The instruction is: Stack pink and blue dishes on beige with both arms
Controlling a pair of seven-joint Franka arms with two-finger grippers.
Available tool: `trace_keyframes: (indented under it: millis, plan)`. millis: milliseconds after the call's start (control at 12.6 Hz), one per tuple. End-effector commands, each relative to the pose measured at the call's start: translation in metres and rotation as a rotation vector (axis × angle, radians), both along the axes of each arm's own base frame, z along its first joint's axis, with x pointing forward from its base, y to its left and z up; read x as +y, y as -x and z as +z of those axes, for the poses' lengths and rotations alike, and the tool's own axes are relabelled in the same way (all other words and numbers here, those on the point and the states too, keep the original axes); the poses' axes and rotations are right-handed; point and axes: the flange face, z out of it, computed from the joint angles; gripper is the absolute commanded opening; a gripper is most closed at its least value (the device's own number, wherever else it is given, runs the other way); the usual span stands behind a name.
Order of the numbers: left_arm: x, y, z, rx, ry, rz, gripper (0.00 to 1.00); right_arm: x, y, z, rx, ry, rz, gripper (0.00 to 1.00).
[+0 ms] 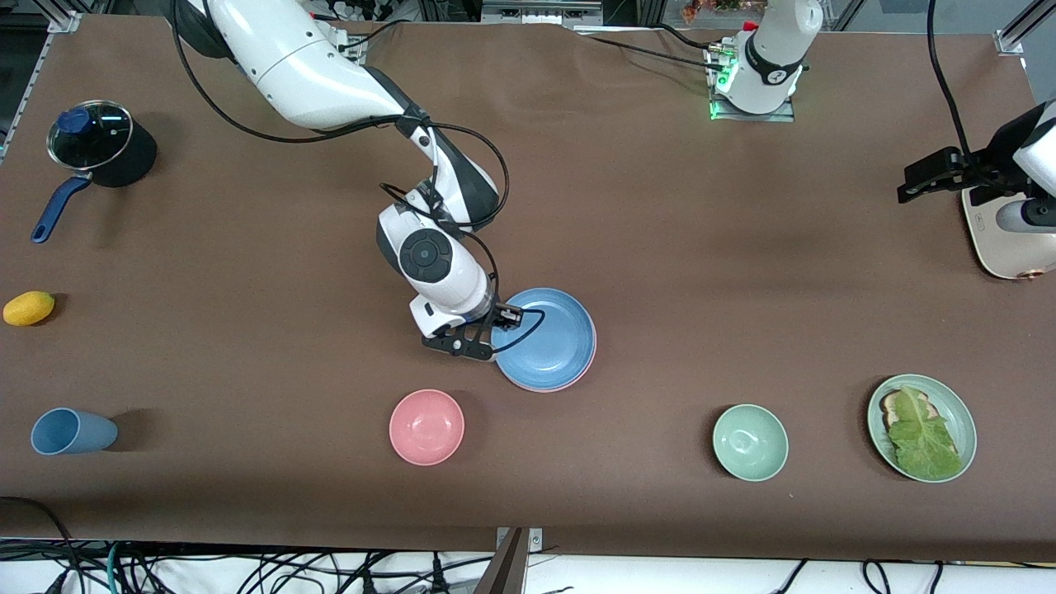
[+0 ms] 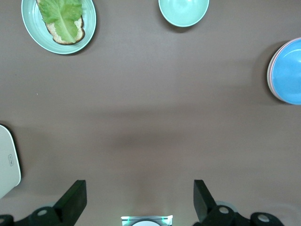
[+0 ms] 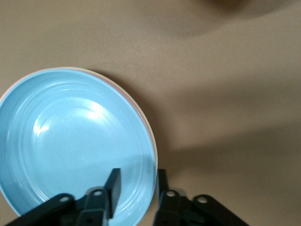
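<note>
Stack nearly complete: blue plate (image 1: 546, 337) tops pink plate (image 1: 582, 373) (beige unseen); right gripper (image 1: 492, 327) loosely straddles its rim; left gripper (image 2: 139, 200), spread, waits well apart.

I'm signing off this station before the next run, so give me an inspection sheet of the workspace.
Surface: brown table, flat.
Job's things: blue plate stacked on pink plate; beige plate's rim barely shows beneath.
Clutter: pink bowl, green bowl, lettuce plate, blue cup, lidded pot, yellow fruit.
Grippers: right claw straddles blue plate's rim, parted; left claw open, waiting over bare table.
Cables: black cables along arm.
Surroundings: metal frame rails and cables beyond the table.
</note>
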Motion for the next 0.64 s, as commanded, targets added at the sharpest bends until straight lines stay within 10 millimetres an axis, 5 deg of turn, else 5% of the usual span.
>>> trace_keyframes:
  millis: [0, 79, 159, 556]
  plan:
    - [-0.005, 0.005, -0.01, 0.024, -0.014, -0.043, 1.0, -0.011, -0.012, 0.012, -0.041, 0.023, 0.008, 0.72]
    - [-0.012, 0.005, -0.015, 0.031, -0.015, -0.048, 1.0, -0.016, -0.016, 0.019, -0.064, 0.039, 0.025, 0.81]
    - [-0.015, 0.005, -0.015, 0.031, -0.016, -0.047, 1.0, -0.028, -0.025, 0.027, -0.081, 0.045, 0.02, 1.0]
    - [-0.016, -0.005, -0.031, 0.063, -0.014, -0.052, 1.0, -0.118, -0.059, 0.11, -0.098, 0.098, 0.121, 1.0]
